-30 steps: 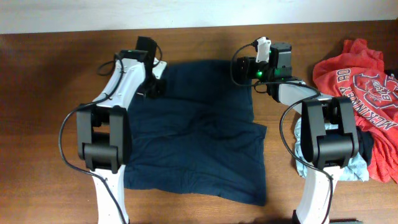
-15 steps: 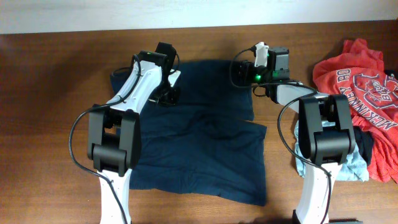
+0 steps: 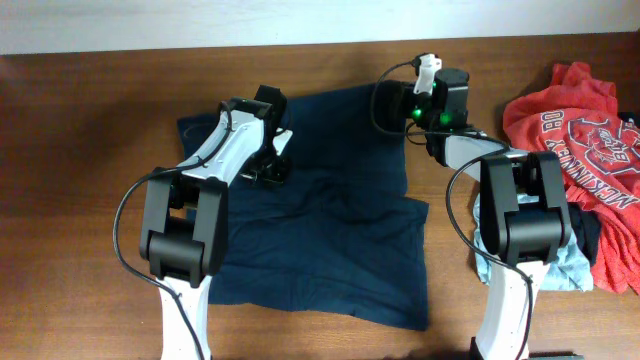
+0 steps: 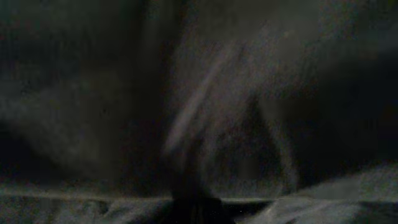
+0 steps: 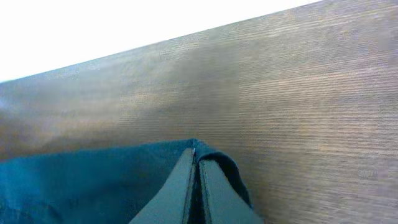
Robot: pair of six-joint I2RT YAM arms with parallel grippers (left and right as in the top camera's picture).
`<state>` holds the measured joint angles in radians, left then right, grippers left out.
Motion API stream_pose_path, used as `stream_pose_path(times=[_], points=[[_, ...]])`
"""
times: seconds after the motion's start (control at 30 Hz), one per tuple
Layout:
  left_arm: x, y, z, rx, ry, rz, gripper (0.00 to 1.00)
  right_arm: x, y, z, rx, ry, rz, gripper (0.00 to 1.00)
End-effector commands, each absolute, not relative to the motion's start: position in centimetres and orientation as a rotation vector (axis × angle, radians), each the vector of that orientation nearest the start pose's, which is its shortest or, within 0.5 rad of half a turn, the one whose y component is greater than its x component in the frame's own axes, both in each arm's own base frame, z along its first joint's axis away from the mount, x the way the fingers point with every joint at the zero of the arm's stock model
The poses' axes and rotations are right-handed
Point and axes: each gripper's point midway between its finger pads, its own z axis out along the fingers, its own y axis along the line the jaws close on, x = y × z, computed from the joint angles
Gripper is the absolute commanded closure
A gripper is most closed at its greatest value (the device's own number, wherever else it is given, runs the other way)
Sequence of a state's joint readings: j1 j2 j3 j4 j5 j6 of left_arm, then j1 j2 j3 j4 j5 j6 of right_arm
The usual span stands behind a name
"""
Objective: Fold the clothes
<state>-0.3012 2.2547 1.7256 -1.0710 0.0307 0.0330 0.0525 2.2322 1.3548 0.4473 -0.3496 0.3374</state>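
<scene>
Navy shorts point(image 3: 330, 230) spread on wooden table point(image 3: 80, 200).
Left gripper point(image 3: 270, 160) shifted inward since prior frame, grip not discernible; right gripper point(image 5: 195, 155) pinched closed on far corner.

- The clothes point(image 3: 330, 240) lie in the middle of the table point(image 3: 80, 200).
- The left gripper point(image 3: 272, 165) is on their far left part; the right gripper point(image 5: 194, 158) is at their far right corner.
- A printed shirt point(image 3: 580, 130) lies to their right, apart.

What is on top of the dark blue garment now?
The left end effector sits on the far-left part of the garment; whether it holds cloth is hidden under the arm. The right end effector is shut on the far-right corner.
</scene>
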Motion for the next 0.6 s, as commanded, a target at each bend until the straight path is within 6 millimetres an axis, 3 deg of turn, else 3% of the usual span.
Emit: stream_pose_path(times=[0.0,0.17,0.23,0.27,0.33,0.4,0.43,0.57], points=[[39.6,-13.3,0.1,0.517,3.136,-0.064,0.99,60.7,5.8,7.8,0.137,1.973,0.524,0.96],[39.7,-13.3,0.1,0.517,3.13,-0.065,0.99,61.4,2.9,8.8,0.186,1.922,0.462,0.94],[39.7,-13.3,0.1,0.516,3.128,-0.065,0.98,61.5,2.6,8.9,0.188,1.915,0.461,0.77],[39.8,-13.3,0.1,0.516,3.127,-0.065,0.98,61.5,2.7,9.0,0.181,1.915,0.472,0.63],[39.8,-13.3,0.1,0.516,3.127,-0.064,0.98,61.2,3.5,9.0,0.15,1.922,0.515,0.53],[40.0,-13.2,0.1,0.515,3.119,-0.045,0.98,61.0,4.0,8.8,0.132,1.935,0.545,0.3],[40.2,-13.2,0.1,0.515,3.111,-0.044,0.98,60.8,4.3,9.0,0.117,1.941,0.573,0.25],[40.9,-13.3,0.9,0.512,3.085,-0.043,0.98,59.1,5.6,11.0,0.038,1.975,0.707,0.2]])
